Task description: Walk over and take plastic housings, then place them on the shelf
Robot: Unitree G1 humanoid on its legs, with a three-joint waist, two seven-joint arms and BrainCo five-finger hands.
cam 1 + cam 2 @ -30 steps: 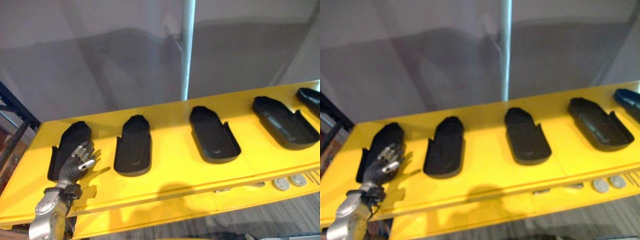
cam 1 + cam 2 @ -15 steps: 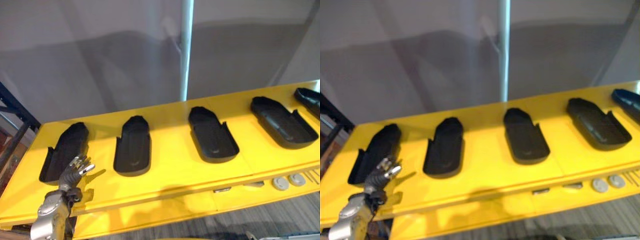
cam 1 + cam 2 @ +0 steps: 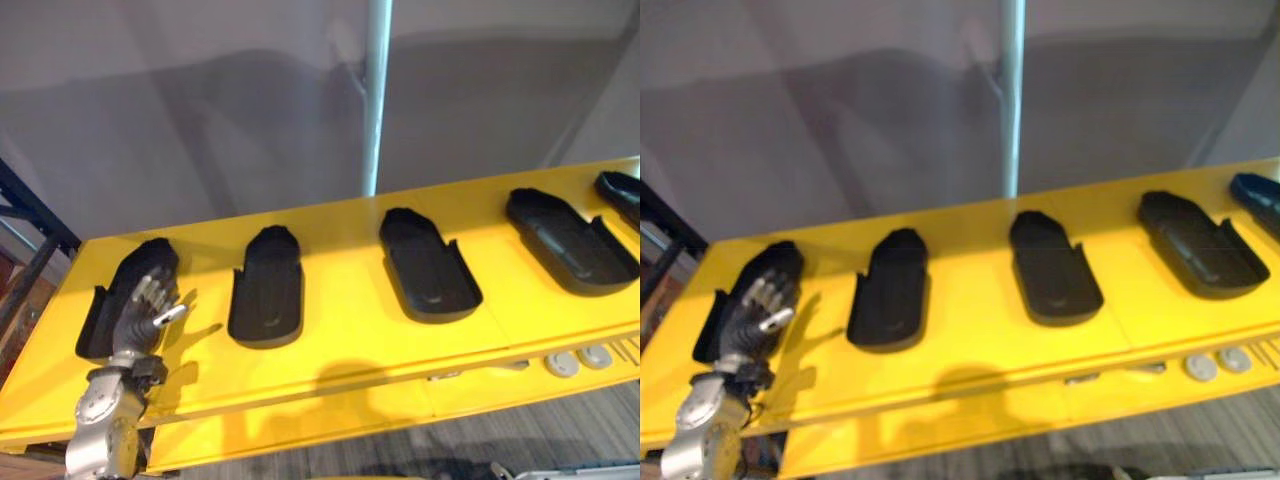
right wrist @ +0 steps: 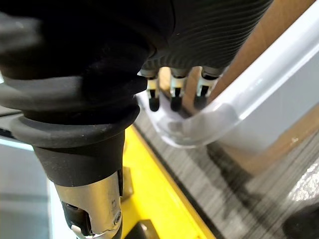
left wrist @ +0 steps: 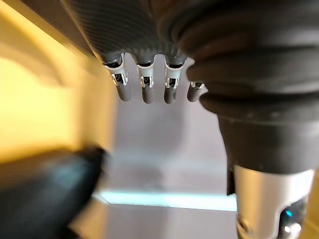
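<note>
Five housings [image 3: 432,265] along the yellow shelf [image 3: 340,335], silver pole [image 3: 377,100] behind, left hand [image 3: 148,305] slack over the leftmost [image 3: 103,318], right hand [image 4: 175,95] limp.

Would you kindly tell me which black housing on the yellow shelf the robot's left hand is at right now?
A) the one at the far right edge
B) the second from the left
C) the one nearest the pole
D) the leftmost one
D: the left hand, fingers relaxed, overlaps the leftmost housing on the yellow shelf.

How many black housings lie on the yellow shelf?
5 on the yellow shelf: leftmost housing by the left hand, second, third, fourth, and fifth cut by the right edge; more possibly hidden.
</note>
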